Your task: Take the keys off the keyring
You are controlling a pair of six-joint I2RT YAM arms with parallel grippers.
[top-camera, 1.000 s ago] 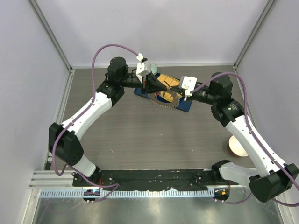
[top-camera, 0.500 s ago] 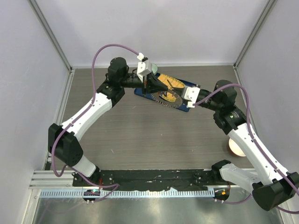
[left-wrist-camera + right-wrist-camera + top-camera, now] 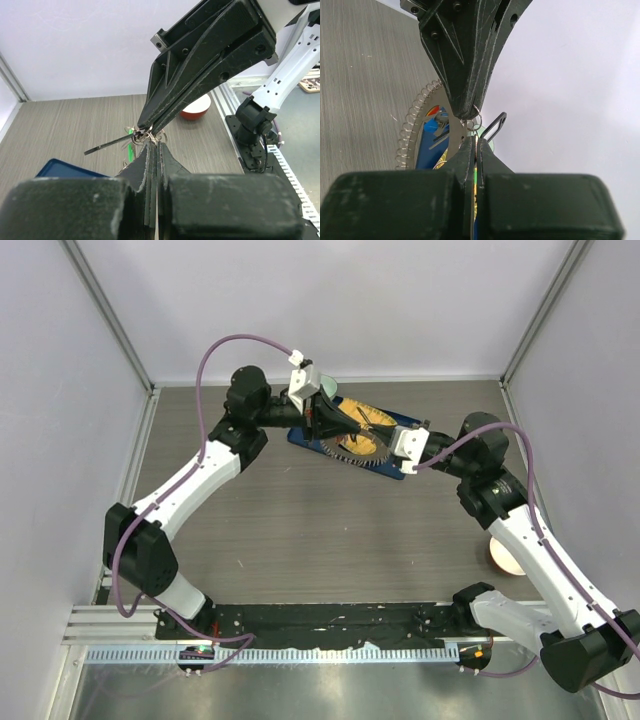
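Left end effector (image 3: 152, 146) and right end effector (image 3: 474, 142) both pinched shut on keyring (image 3: 350, 452) above blue tray (image 3: 396, 469). Right one now nearer tray's near edge.

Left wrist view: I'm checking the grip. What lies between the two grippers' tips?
Small wire rings, pinched where the shut left gripper and right gripper meet tip to tip; a dark slotted loop sticks out sideways. The right wrist view shows the same.

No text, label, brand or number legible to me in any of the three views; the keys (image 3: 350, 453) are too small and blurred for me to read any stamping.
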